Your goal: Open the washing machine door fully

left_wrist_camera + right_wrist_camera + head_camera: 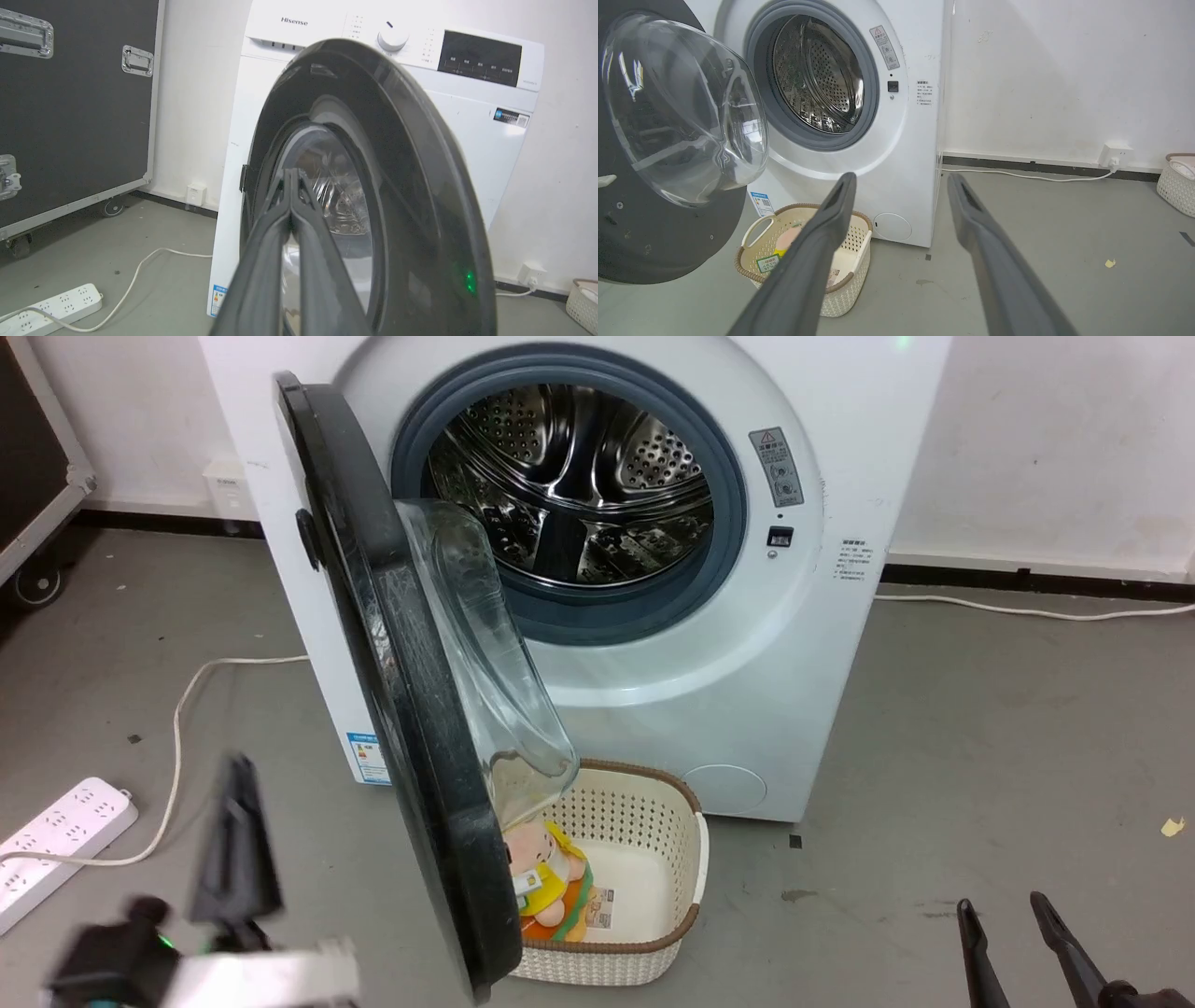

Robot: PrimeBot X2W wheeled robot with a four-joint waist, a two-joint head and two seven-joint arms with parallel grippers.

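Observation:
The white washing machine (709, 644) stands against the wall with its steel drum (569, 485) exposed. Its round black door (401, 709), with a bulging clear window (485, 653), stands swung out to roughly a right angle, edge-on in the head view. My left gripper (241, 775) is shut with nothing in it, on the floor side left of the door, apart from it. In the left wrist view the shut fingers (290, 175) point at the door's outer face (397, 186). My right gripper (1004, 905) hangs open at the lower right, well clear of the machine (896, 140).
A cream perforated basket (644, 887) with a plush toy (546, 877) sits under the door in front of the machine. A white power strip (56, 840) and its cable (177, 728) lie on the floor at left. A black flight case (70, 116) stands left; another basket (1176, 184) stands far right.

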